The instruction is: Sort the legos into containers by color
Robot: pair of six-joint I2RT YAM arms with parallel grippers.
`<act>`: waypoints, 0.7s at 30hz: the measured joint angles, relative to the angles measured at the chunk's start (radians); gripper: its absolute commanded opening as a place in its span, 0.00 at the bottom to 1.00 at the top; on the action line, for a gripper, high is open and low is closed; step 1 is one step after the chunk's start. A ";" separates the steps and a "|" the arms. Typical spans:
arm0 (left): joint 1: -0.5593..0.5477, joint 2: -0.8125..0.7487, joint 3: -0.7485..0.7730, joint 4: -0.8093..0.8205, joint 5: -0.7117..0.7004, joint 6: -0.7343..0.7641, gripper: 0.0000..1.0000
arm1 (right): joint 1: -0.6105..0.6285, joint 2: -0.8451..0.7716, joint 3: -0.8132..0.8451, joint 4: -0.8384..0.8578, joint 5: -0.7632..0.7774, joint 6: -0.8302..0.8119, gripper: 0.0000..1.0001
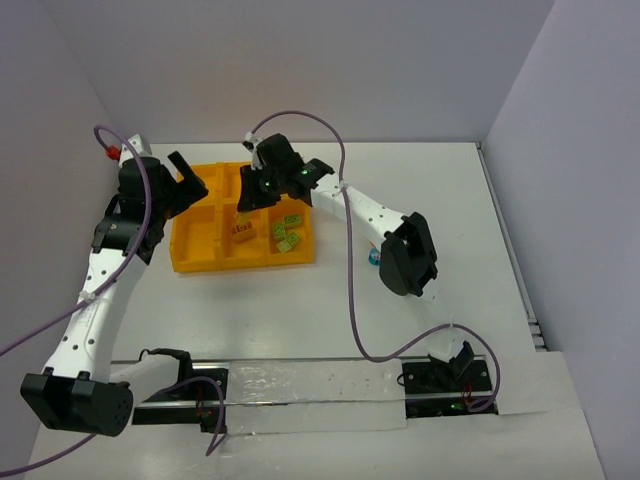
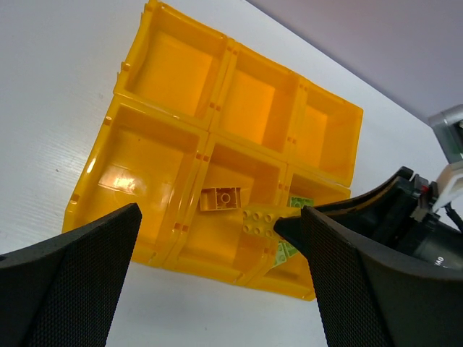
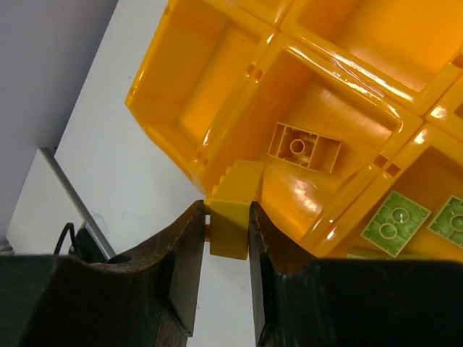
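The orange-yellow tray lies at the back left of the table. My right gripper hangs over its middle front compartment, just starting to release a yellow lego held above the tray. The held brick's studs show in the left wrist view. Another yellow lego lies upside down in that compartment. Lime green legos lie in the front right compartment. My left gripper is open and empty at the tray's left edge.
A small light blue and red piece lies on the table right of the tray, partly hidden by my right arm's elbow. The other tray compartments hold nothing. Walls close the back and sides.
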 measured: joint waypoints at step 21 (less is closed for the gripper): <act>0.000 -0.003 -0.011 0.000 0.024 -0.024 0.99 | -0.051 -0.355 -0.302 0.015 0.142 -0.029 0.77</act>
